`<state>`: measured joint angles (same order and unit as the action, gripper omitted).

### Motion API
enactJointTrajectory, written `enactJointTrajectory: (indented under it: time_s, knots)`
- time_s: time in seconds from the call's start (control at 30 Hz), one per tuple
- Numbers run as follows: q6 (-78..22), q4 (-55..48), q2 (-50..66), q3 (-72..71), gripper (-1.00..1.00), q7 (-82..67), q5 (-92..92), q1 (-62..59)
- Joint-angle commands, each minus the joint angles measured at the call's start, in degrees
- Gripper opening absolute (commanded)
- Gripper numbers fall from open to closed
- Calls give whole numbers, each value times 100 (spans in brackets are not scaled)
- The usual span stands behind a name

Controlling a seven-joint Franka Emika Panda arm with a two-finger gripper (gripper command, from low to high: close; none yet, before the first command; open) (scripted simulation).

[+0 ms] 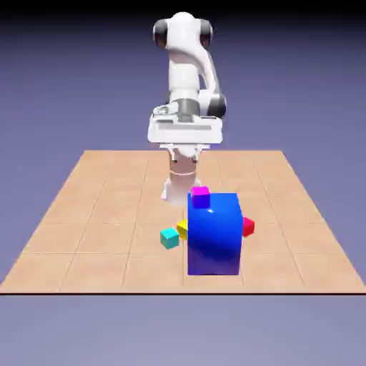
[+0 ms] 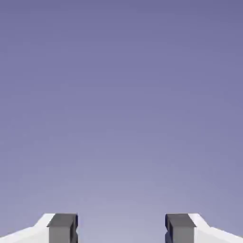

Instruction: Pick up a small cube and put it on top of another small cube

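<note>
The small cyan cube (image 1: 169, 237) rests on the wooden table in the exterior view, just left of a big blue cube (image 1: 214, 234). The other small cube, magenta-purple (image 1: 200, 196), shows at the blue cube's top back left corner; whether it sits on it or behind it I cannot tell. My gripper (image 1: 185, 151) hangs high above the table, well behind the cubes and touching none. In the hand view the gripper (image 2: 121, 228) is open, its two grey fingertips (image 2: 62, 228) wide apart with only the blue-violet backdrop between them. No cube shows there.
A tiny yellow cube (image 1: 182, 228) sits against the blue cube's left side, right beside the cyan one. A tiny red cube (image 1: 247, 226) pokes out at the blue cube's right. The table (image 1: 93, 214) ends near the blue cube's front.
</note>
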<state>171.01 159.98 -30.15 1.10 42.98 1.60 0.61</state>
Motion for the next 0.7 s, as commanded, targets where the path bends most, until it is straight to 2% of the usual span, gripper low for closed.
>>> enactJointTrajectory:
  time_s: [0.0,0.67]
  knots:
    - [-249,-85,208,91,0,43,133,-6]
    - [-5214,-1785,4361,1907,0,904,2796,-131]
